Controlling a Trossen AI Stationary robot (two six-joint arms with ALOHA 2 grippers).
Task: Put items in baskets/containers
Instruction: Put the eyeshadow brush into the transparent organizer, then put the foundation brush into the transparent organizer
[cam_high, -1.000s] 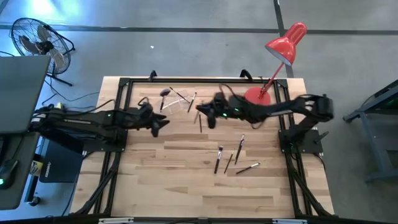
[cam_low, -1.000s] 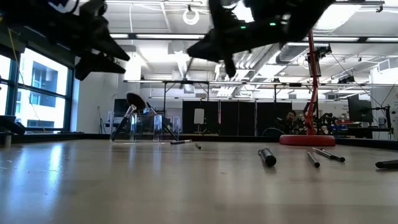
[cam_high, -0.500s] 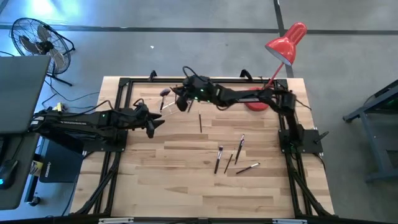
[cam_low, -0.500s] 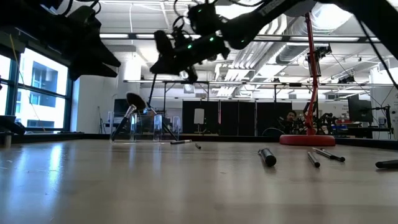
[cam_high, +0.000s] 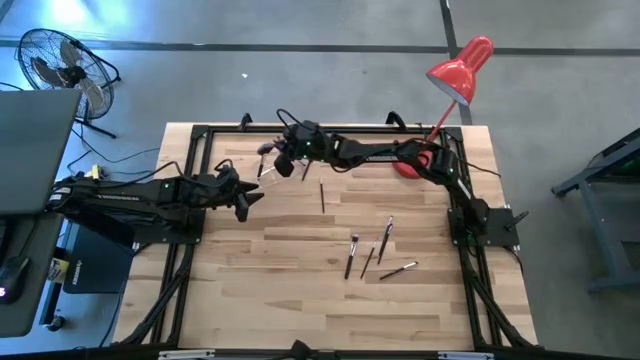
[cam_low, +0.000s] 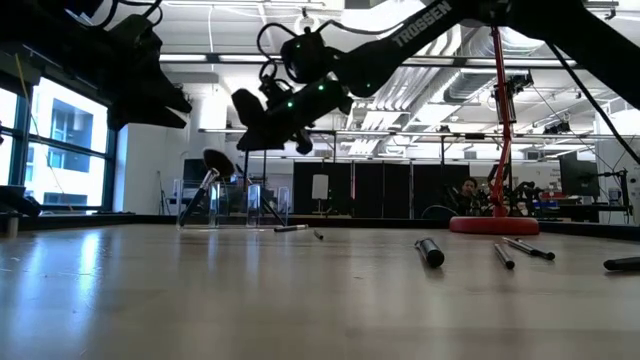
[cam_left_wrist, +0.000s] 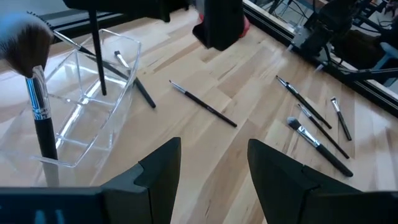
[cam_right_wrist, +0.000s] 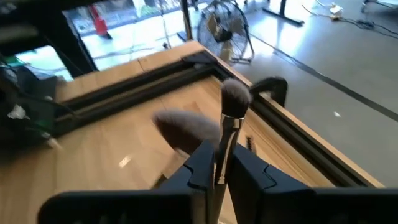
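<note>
Right gripper (cam_high: 281, 163) above the clear holder (cam_left_wrist: 81, 106) near the table's (cam_high: 300, 300) far edge — fingers pinching a brush (cam_right_wrist: 229, 127); left gripper (cam_high: 247, 203) spread, empty — waiting near the left edge.

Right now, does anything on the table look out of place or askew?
Nothing is damaged or spilled. Several makeup brushes lie scattered on the table, outside the clear holder. One brush lies beside the holder's outside wall.
</note>
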